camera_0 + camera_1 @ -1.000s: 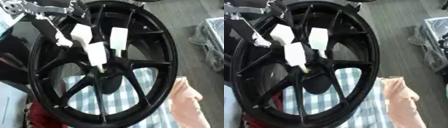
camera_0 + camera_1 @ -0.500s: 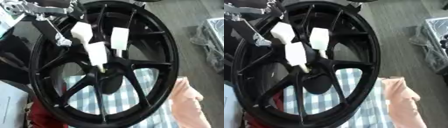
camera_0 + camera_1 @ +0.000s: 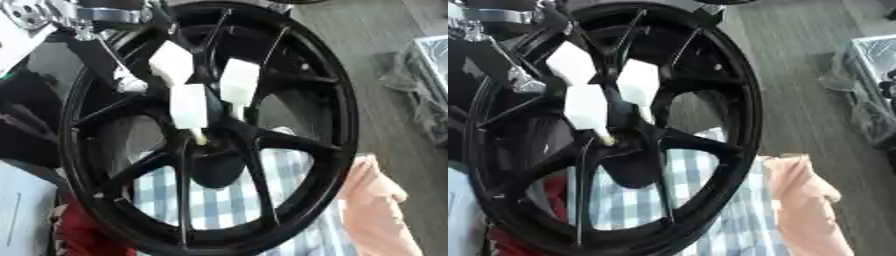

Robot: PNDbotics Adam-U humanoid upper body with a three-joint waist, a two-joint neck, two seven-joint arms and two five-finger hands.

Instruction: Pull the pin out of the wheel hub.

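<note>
A large black wheel [image 3: 337, 125] with several spokes fills both views, and its hub [image 3: 210, 150] lies near the middle. My left hand [image 3: 188, 105] reaches in from the upper left. Its dark fingers reach toward the white-capped pins at the hub. A short pale yellow pin [image 3: 199, 137] shows just under the lowest white cap at the hub. How deep the pin sits is hidden. The right hand shows in neither view.
A blue-and-white checked cloth [image 3: 219, 210] lies beneath the wheel, with a peach cloth [image 3: 372, 200] at its right and something red [image 3: 74, 235] at the lower left. A clear plastic bin [image 3: 872, 80] stands on the grey floor at the right.
</note>
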